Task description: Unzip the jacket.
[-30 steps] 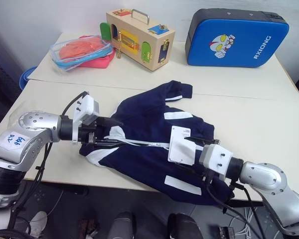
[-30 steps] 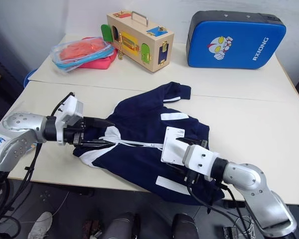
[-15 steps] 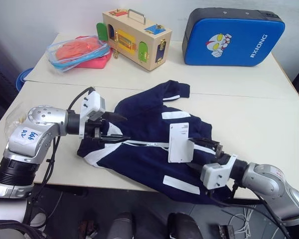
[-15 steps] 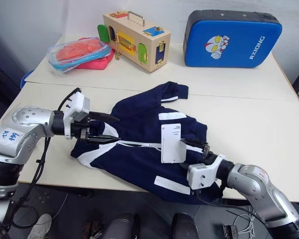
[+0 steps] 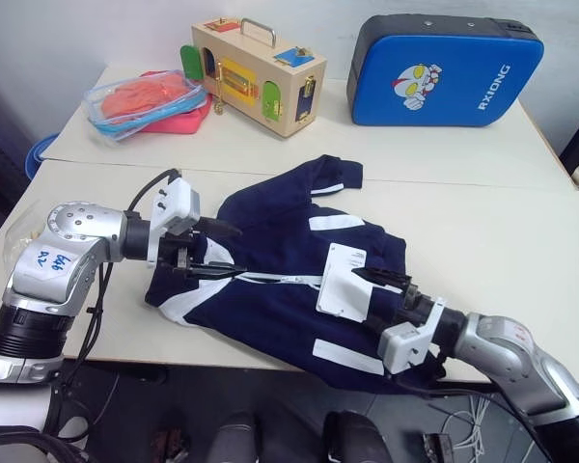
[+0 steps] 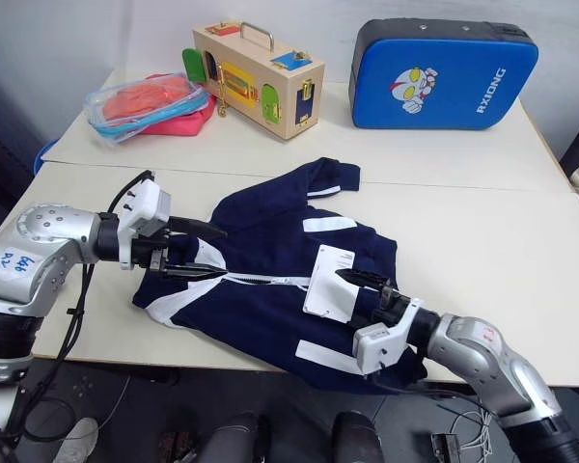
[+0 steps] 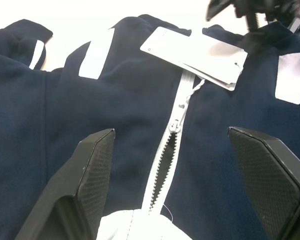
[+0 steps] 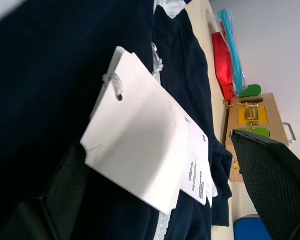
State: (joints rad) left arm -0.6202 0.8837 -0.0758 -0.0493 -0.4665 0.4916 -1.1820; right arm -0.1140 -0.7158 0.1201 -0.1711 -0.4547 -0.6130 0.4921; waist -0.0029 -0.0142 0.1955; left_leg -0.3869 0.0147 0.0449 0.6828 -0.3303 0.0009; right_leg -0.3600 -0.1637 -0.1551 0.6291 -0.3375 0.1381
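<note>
**Both grippers open over the jacket, slider between them**

Left gripper (image 5: 210, 253) hovers with its two black fingers spread wide at the collar end of the dark navy fabric jacket (image 5: 289, 260), holding nothing. In the left wrist view the fingers (image 7: 92, 165) straddle the white front zipper (image 7: 172, 145), whose teeth are already parted near the collar, while the slider and its short white pull sit a little farther down the line.

Right gripper (image 5: 386, 280) is also wide open and empty. It reaches in from the hem side, just beside the white paper tags (image 5: 344, 282), which lie over the zipper about halfway down the front. In the right wrist view the tags (image 8: 145, 160) hang on a white string directly ahead of that gripper.

Spread flat on the pale table (image 5: 521, 231), the jacket lies with its collar toward the robot's left and its hem toward the right. Its zipper therefore runs almost straight from one gripper to the other.

By my reading, the coming move turns on that axis: the slider must travel toward the hem. The right gripper looks nearer the pull, though the tags partly cover it. The left gripper appears placed to pin the collar.
</note>
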